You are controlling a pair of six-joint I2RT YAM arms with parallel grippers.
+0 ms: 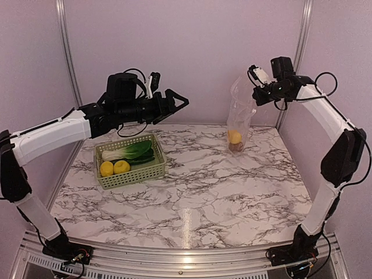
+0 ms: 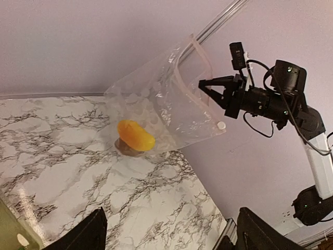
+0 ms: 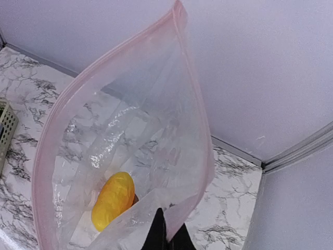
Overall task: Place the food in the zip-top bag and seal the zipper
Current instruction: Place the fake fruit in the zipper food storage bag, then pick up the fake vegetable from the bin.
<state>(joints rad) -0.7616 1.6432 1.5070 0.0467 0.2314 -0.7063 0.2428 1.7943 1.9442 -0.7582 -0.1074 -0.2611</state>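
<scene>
Your right pincer [image 1: 254, 97] clamps one edge of the bag [image 1: 240, 110], hanging at the far side of the counter [image 1: 221, 192] with the orange fruit [image 1: 234, 136] inside; that thin hold could slip. Your left pincer [image 1: 184, 102] is open and empty; a sagging mouth could block the lemons [image 1: 114, 167] from the basket [image 1: 132, 176].

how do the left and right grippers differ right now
The left gripper is open, jaws spread wide; the right gripper is shut. The left gripper holds nothing, while the right gripper pinches the rim of the zip-top bag and holds it upright with its mouth open. The left gripper hangs nearer the basket; the right gripper is over the far right of the table. Both are raised well above the table.
</scene>
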